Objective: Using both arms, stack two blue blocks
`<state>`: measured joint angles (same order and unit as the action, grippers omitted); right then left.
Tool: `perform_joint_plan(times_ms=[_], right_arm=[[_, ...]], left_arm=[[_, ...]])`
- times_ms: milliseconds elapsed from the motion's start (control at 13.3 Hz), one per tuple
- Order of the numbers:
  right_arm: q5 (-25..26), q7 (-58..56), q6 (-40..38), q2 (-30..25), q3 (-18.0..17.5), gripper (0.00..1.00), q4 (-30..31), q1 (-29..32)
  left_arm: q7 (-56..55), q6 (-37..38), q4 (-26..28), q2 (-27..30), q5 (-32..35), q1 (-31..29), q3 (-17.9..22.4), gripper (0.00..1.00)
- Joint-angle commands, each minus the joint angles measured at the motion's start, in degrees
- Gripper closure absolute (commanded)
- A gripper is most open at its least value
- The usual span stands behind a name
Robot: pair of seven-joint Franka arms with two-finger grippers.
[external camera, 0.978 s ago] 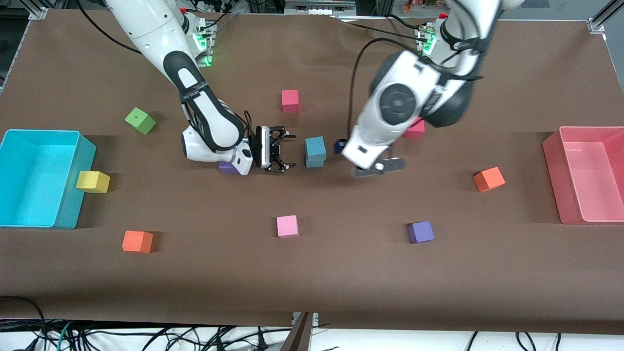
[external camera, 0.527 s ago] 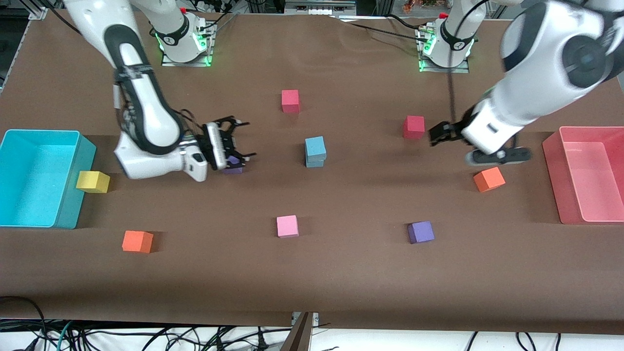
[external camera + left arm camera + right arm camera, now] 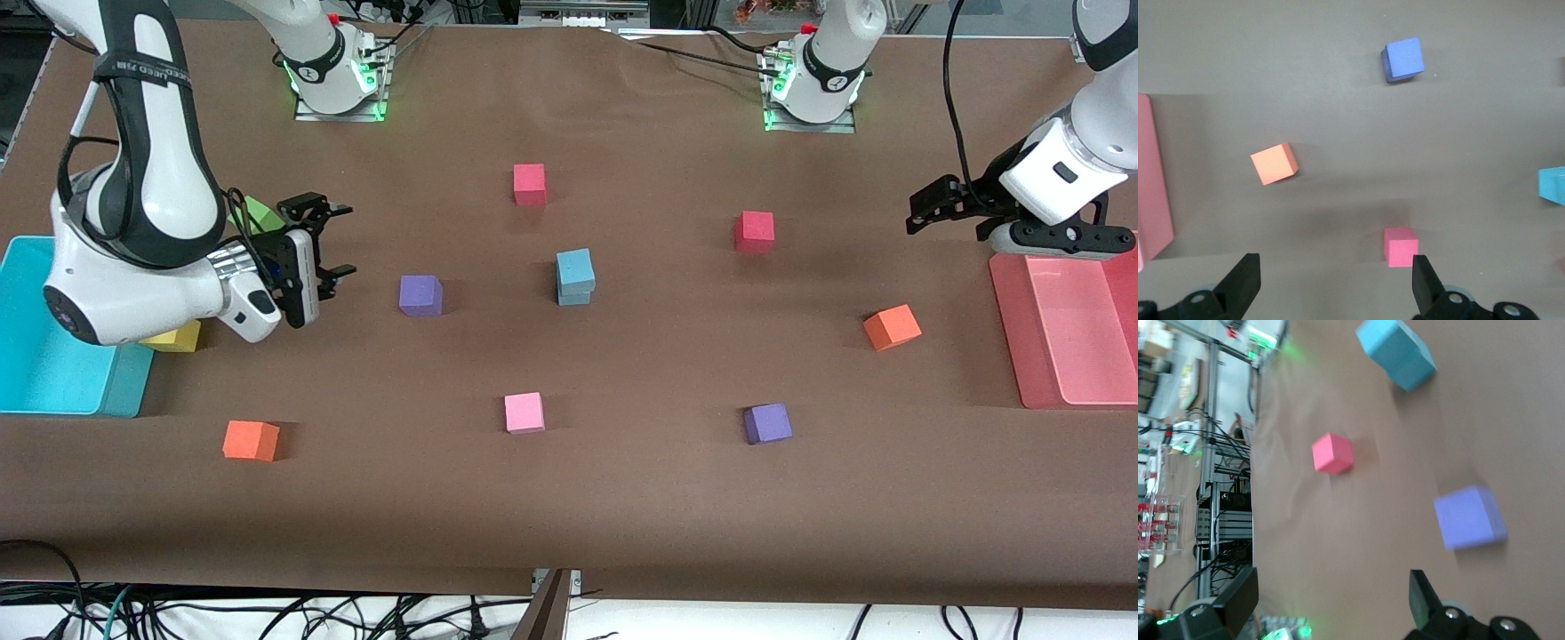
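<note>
While both arms are moving at the ends of the bench (image 3: 569, 533), nothing is gripped by either one.
Teal bin (image 3: 53, 373): set at the right arm's end, partly covered by that arm.
Right tool (image 3: 326, 240): held over the bench just beside the teal bin, fingers spread wide, nothing between them.
Green cube (image 3: 260, 212): partly hidden by the right tool.
Yellow cube (image 3: 178, 338): tucked under the right arm, next to the teal bin.
Purple cube (image 3: 420, 295): sat between the right tool and the stack.
Blue blocks (image 3: 575, 276): stacked one on the other mid-bench, top one turned slightly off the lower; no tool touching them.
Red cube (image 3: 755, 231): between the stack and the left tool.
Left tool (image 3: 920, 211): held near the pink bin (image 3: 1009, 329), fingers spread apart in the left wrist view, empty.
</note>
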<state>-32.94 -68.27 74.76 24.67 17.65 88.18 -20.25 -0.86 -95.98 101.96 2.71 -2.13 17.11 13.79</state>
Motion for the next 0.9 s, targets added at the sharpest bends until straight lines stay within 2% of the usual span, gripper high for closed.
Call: perform_joint_plan(times_ms=[0,226,451,677,828], right_arm=[[6.72,11.01,-2.51,0.64,0.63,0.0,-4.06,-0.67],[16.38,23.75,-0.06,-1.9,0.19,0.0,-4.25,-3.21],[19.92,39.31,0.47,-3.31,-1.65,0.0,-4.42,-2.35],[24.57,49.6,6.61,-5.59,-2.27,0.0,-3.37,-1.28],[25.65,52.62,9.08,-6.47,-2.18,0.0,-2.66,-0.94]], left_arm=[[0.6,1.05,0.34,0.64,2.75,-0.06,-0.7,0.0],[-0.1,3.52,-1.24,0.28,2.66,-0.06,-0.87,0.0],[-2.56,3.52,-1.94,0.28,2.66,0.03,-2.36,0.0],[-4.58,3.08,-2.56,0.02,2.66,0.03,-2.46,0.0],[-4.51,3.87,-4.49,-1.47,2.48,0.03,-2.37,0.0]])
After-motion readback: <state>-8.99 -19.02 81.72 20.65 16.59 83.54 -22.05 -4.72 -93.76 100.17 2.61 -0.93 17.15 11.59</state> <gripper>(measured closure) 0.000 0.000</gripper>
